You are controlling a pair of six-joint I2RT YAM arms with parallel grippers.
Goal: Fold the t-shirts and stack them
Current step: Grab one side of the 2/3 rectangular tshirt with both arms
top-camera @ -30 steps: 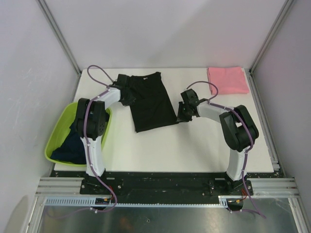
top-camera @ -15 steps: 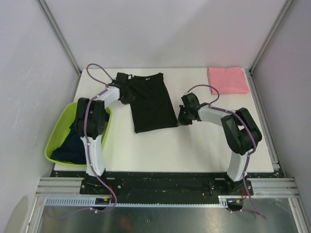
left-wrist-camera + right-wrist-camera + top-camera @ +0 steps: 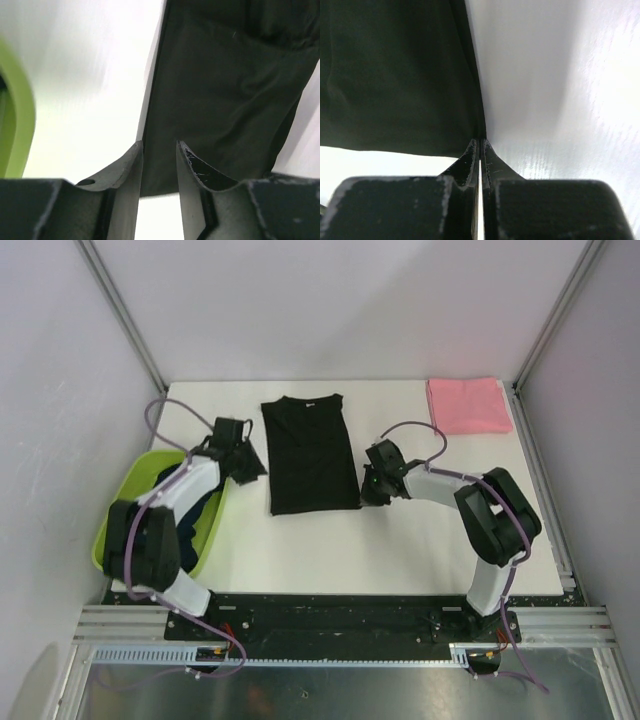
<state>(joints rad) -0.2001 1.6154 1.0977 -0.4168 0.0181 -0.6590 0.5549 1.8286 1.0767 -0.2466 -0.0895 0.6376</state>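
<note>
Black t-shirt (image 3: 310, 455) is lying flat in the middle of the table (image 3: 420, 550), folded into a long narrow rectangle with the collar at the far end. Your left fingers (image 3: 125, 172) are apart with nothing between them, right by the shirt's left edge, and that arm reaches over the lime-green basin (image 3: 112, 528). Your right fingers (image 3: 470, 160) are pressed together, tips right at the shirt's right edge near its near corner. Can't tell if there's any cloth pinched in there. Pink t-shirt (image 3: 468, 405) sits folded in the far right corner, well apart from the black one.
</note>
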